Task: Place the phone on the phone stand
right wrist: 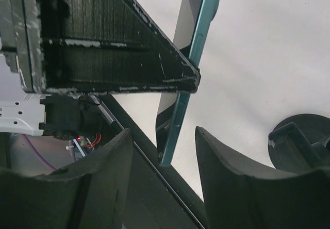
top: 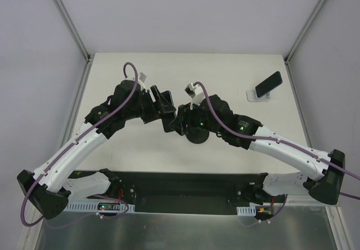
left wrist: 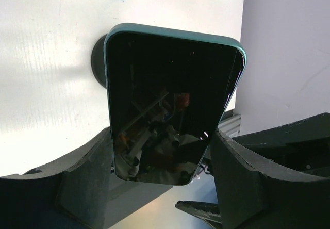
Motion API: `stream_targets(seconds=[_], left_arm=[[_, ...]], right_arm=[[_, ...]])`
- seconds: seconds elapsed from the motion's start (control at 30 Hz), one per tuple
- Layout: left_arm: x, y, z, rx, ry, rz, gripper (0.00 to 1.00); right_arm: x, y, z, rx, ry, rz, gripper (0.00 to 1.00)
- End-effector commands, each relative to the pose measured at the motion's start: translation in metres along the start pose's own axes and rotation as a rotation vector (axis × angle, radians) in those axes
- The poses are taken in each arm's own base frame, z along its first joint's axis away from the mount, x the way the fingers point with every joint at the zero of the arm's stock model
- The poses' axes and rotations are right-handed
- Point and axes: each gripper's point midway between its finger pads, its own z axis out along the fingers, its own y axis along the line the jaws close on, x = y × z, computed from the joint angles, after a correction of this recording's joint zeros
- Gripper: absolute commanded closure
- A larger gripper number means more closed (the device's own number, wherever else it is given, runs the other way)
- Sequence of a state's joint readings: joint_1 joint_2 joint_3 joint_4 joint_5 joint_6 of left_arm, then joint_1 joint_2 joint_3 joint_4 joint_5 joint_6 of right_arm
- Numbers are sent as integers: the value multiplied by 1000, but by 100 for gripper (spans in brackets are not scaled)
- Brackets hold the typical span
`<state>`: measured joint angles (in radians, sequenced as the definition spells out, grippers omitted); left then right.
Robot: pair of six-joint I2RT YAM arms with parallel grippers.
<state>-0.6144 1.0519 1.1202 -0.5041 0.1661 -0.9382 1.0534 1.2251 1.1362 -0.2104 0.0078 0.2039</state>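
Observation:
The phone (left wrist: 170, 105), black glass with a teal rim, hangs above the table with my left gripper (left wrist: 162, 162) shut on its two long edges near the lower end. In the right wrist view the phone (right wrist: 186, 90) appears edge-on, its lower tip between the fingers of my right gripper (right wrist: 165, 162). That gripper is open, with a gap on each side of the phone. Both grippers meet over the table's middle (top: 171, 115). The silver-white phone stand (top: 254, 96) sits at the far right, well away from both grippers.
A second dark phone (top: 268, 84) leans on the phone stand. The black round base of a pole stand (top: 197, 138) sits on the table just below the two grippers and shows beside my right fingers (right wrist: 301, 141). White walls enclose the table.

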Motion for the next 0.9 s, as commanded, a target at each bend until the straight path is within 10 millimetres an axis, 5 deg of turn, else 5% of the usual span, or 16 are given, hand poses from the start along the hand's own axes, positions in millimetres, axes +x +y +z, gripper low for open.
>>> stream_targets(seconds=[0.0,0.23,0.4,0.47,0.57,0.6,0.7,0.77,0.87], left_arm=[[-19,-44,-9,115,-85,20,100],[-18,-64,-10,184,-101,57,100],[-18,-75,-13,231,-112,81,100],[-15,-80,-14,257,-94,109,100],[-9,-79,-18,302,-88,173,63],[-10,-93,-25,388,-107,206,39],[0,-102,-40,535,-119,307,13],[5,-103,-45,606,-105,369,2],[14,-107,-50,706,-46,405,1]], right_arm=[[-27,7,-3,-5,-96,47,49],[-24,16,-3,-80,-103,77,68],[-23,8,-7,-93,-127,118,99],[-24,6,-9,-103,-138,94,99],[-33,7,-23,-142,-192,56,99],[-28,4,-30,-156,-202,56,100],[-35,-4,-51,-242,-273,63,99],[-44,9,-75,-361,-335,33,99],[-43,16,-101,-472,-373,1,99]])
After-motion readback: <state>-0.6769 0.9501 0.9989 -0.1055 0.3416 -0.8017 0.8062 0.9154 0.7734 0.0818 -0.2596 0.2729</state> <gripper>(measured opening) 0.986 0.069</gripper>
